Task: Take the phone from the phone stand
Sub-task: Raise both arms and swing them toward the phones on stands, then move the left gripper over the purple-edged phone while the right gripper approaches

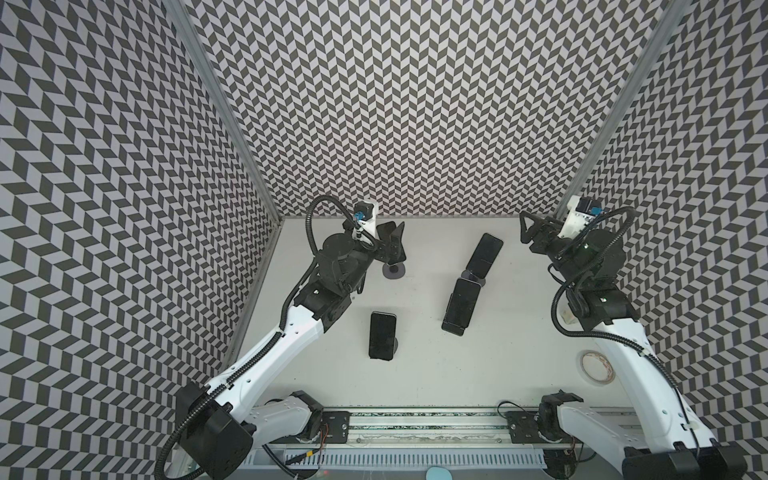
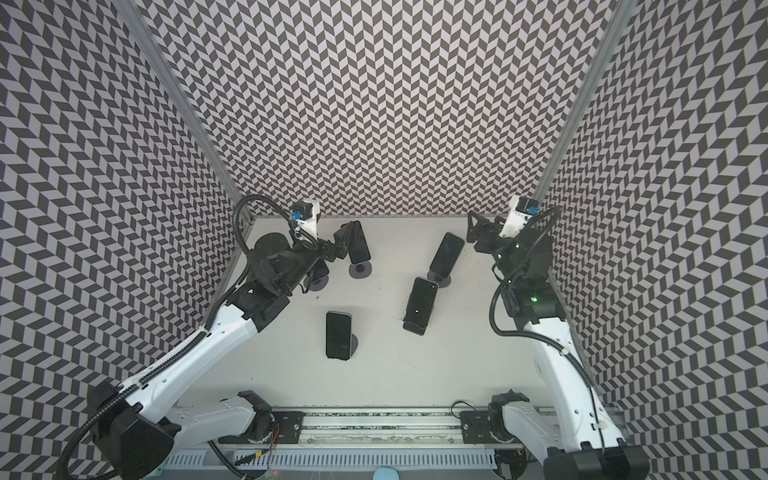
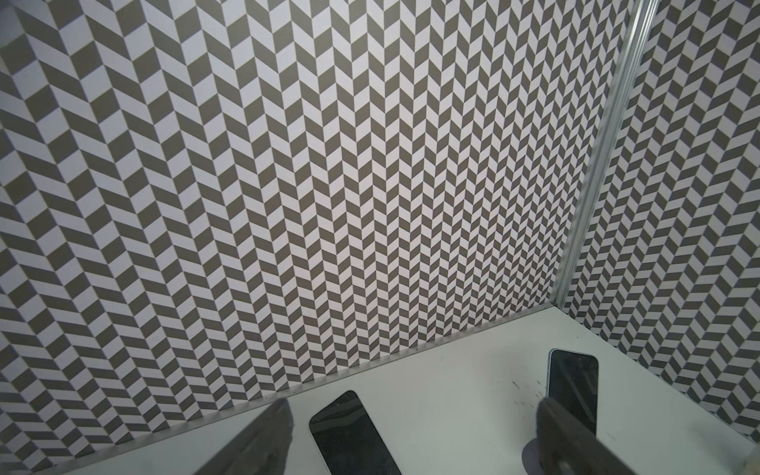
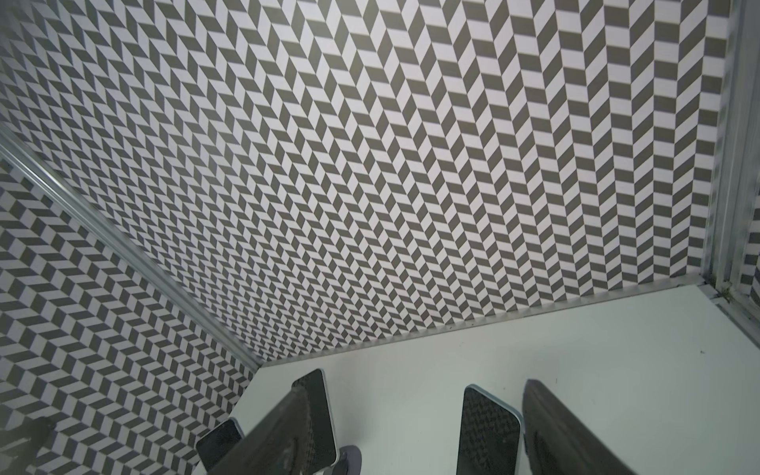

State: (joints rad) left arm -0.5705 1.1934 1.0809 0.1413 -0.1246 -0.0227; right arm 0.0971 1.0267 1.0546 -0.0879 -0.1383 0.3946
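The left gripper [image 2: 345, 243] is just beside a phone [image 2: 360, 247] on its stand [image 2: 360, 270] near the far left corner of the tabletop [image 2: 415, 374].

Where your cameras look
Both top views look steeply down from high above the white tabletop [image 1: 415, 374], nearly identical; your wrist cameras sit low and close, sharing the grey-and-white chevron back wall [image 3: 329, 164].

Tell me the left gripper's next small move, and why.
Probably move the left gripper right and toward the front, to the phones right of the middle. Its fingers stand open without gripping a phone yet, and those phones rest on their stands, so getting closer seems needed before lifting one.
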